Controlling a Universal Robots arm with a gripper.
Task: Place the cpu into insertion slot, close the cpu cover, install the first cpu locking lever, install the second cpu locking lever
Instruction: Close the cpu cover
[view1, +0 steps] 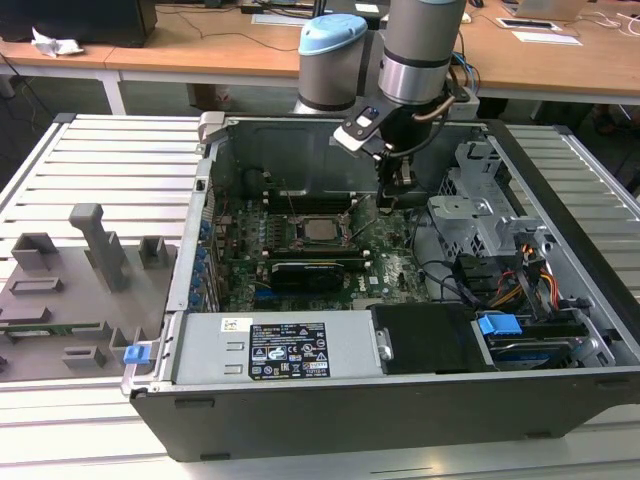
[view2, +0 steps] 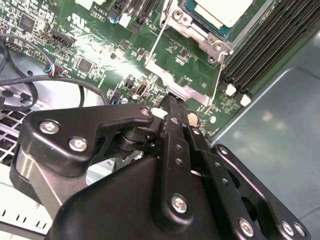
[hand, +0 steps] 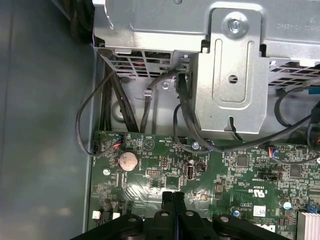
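The end effector (view1: 399, 197), its fingers pressed together on nothing, hangs over the motherboard (view1: 392, 266). The cpu (view1: 322, 229) lies in its socket at the centre of the exterior view, just to the end effector's left in that view.

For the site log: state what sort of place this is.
Probably a robotics lab or test workshop: a robot arm reaches into an open computer case lying on a slatted metal table, with wooden office desks behind.

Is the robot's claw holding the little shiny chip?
No, the cpu lies in its socket, apart from the gripper, whose fingers are shut together on nothing.
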